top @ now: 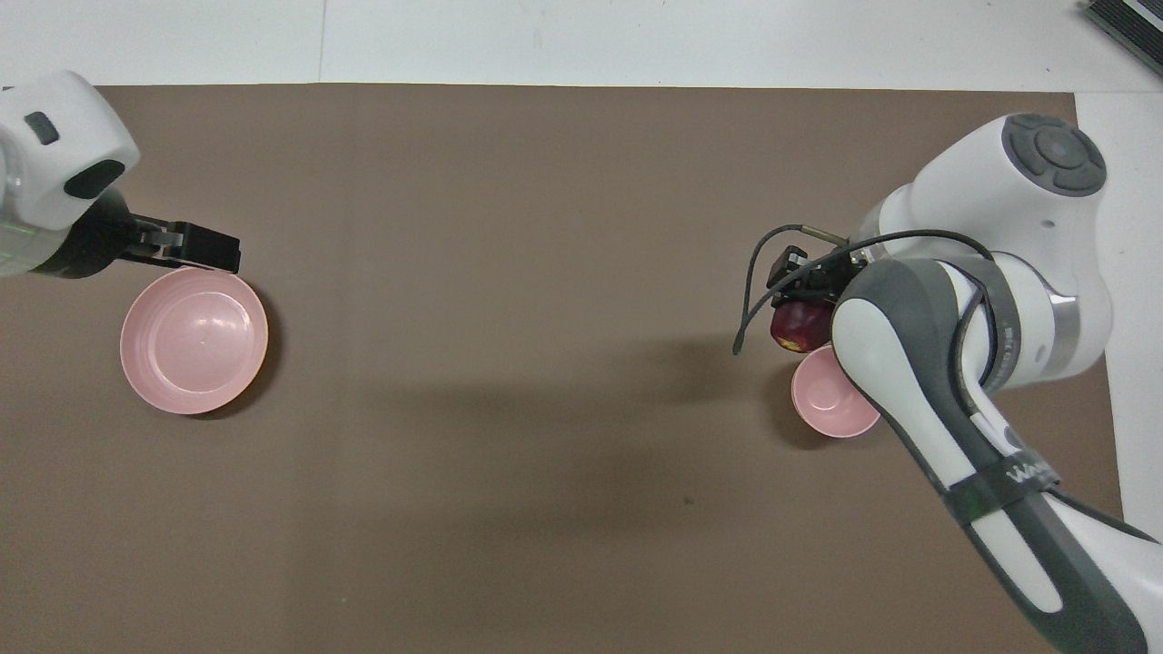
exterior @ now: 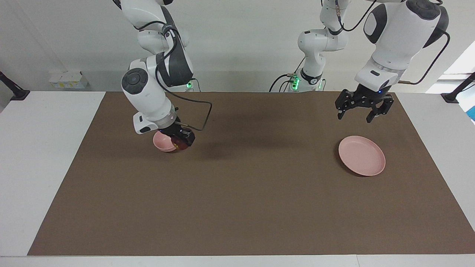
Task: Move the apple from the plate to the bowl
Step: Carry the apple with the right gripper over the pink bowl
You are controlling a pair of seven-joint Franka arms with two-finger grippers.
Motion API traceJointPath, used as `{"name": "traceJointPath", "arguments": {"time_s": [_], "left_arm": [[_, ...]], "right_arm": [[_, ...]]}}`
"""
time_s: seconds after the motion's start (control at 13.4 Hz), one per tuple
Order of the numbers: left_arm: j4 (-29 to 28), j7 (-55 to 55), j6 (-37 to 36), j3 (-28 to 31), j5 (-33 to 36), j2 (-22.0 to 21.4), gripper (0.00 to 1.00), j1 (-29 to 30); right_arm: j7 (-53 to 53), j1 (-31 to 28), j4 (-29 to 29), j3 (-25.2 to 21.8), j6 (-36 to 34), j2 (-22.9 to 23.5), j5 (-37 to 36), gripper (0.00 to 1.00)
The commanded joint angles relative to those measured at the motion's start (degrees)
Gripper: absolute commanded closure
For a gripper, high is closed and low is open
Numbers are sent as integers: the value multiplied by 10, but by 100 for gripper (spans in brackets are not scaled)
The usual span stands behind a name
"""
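Observation:
The dark red apple [exterior: 180, 144] is held in my right gripper [exterior: 182, 140], which is shut on it. It hangs well above the rim of the small pink bowl [exterior: 162, 142], at the edge farther from the robots. In the overhead view the apple [top: 800, 325] lies just past the bowl [top: 825, 398], and the right gripper [top: 804, 291] and arm cover part of the bowl. The flat pink plate [exterior: 362, 155] has nothing on it, toward the left arm's end of the table. My left gripper [exterior: 362, 113] moves open and empty in the air over the plate's [top: 193, 341] edge.
A brown mat [exterior: 237, 193] covers the table, with white table margins [exterior: 44, 148] at both ends. A cable [exterior: 206, 111] loops out from the right wrist above the mat.

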Motion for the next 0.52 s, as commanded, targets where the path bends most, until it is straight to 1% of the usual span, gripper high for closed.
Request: {"name": "traceJointPath", "arguments": {"time_s": [0.0, 0.07, 0.22, 0.3, 0.45], "left_arm": [[50, 8, -69, 12, 9, 7, 0, 7], [56, 8, -83, 18, 9, 7, 0, 7], [56, 8, -95, 28, 9, -6, 0, -2], [56, 8, -100, 45, 9, -12, 0, -14], [56, 8, -112, 84, 7, -32, 0, -55]], "right_arm": [[-59, -16, -155, 7, 95, -92, -30, 100], [-62, -16, -204, 7, 136, -116, -32, 100], [-62, -17, -272, 7, 189, -137, -66, 100], [-62, -16, -297, 7, 216, -144, -84, 100], [-62, -17, -327, 7, 241, -150, -97, 100]]}}
